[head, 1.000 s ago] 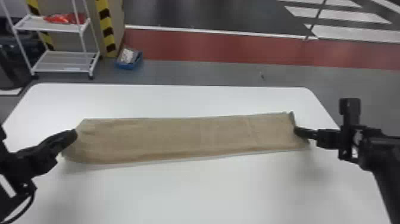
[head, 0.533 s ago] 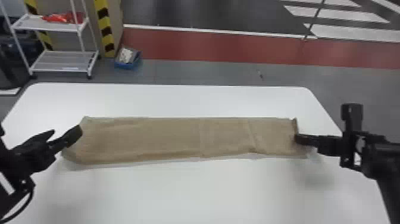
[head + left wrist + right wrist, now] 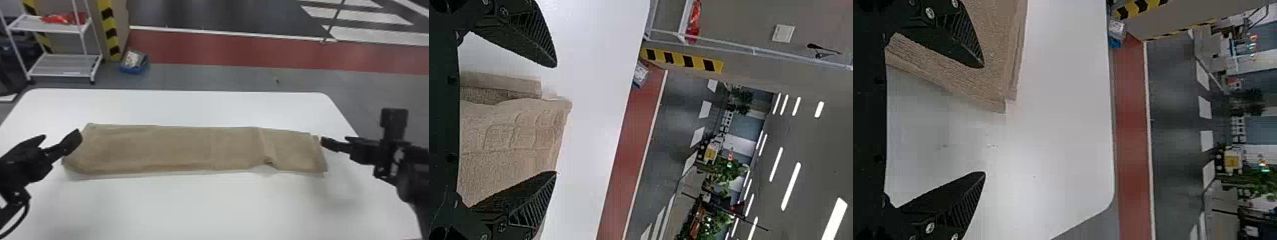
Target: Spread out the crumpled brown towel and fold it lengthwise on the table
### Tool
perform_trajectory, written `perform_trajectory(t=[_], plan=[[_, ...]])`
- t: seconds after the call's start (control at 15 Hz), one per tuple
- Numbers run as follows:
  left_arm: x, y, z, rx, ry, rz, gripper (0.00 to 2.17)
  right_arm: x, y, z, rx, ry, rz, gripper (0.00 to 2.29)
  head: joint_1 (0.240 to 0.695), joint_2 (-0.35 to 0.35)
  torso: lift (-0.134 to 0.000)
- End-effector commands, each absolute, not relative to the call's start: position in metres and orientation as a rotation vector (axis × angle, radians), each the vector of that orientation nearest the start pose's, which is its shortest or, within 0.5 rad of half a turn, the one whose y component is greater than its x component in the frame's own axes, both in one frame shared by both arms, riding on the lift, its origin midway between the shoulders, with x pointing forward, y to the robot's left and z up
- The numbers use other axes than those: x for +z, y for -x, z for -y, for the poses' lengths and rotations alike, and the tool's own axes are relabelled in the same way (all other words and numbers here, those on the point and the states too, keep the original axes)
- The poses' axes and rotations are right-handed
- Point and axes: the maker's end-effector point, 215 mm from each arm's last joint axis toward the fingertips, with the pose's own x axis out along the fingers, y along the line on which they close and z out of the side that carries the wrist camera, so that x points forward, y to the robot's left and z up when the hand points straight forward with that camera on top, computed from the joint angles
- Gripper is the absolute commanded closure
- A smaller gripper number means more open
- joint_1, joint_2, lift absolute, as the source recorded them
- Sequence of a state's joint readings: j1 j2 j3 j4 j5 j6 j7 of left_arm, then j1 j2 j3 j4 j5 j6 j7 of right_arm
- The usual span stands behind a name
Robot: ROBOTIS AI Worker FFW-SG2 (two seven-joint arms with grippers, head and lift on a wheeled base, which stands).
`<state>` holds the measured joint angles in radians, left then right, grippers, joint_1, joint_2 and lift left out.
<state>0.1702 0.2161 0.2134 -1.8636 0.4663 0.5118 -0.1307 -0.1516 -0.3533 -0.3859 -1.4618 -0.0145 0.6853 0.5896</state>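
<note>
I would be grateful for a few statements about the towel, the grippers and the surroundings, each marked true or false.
1. The brown towel lies in a long strip across the table. True.
2. The right gripper is clamped on the towel. False: its fingers stand apart, gripping nothing.
3. The left gripper is open. True.
4. The towel's near edge runs smooth throughout. False: it puckers toward the right end.
5. A white rack stands beyond the table. True.

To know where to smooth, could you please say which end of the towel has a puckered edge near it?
The towel's right end, by the right gripper: a crease runs nearby, puckered at the near edge, unlike the left end.
</note>
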Motion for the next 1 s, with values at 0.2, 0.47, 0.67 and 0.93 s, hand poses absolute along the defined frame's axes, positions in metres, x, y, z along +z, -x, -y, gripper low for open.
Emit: perform_trajectory(t=[0.2,0.47,0.67,0.93], plan=[[-0.382,-0.529,-0.322,-0.069,0.248,-0.311,0.14,-0.401,-0.556,0.469,0.139,-0.058,-0.480,0.23,0.695,-0.152,-0.124],[-0.381,-0.529,-0.324,-0.064,0.245,-0.310,0.14,-0.427,-0.513,0.441,0.254,-0.219,-0.622,1.78,0.695,-0.135,-0.124],[-0.383,-0.530,-0.322,-0.068,0.243,-0.314,0.14,-0.437,-0.488,0.431,0.315,-0.309,-0.632,2.05,0.695,-0.119,-0.124],[-0.384,-0.531,-0.314,-0.079,0.238,-0.317,0.14,-0.446,-0.478,0.428,0.324,-0.306,-0.653,2.05,0.695,-0.119,-0.124]])
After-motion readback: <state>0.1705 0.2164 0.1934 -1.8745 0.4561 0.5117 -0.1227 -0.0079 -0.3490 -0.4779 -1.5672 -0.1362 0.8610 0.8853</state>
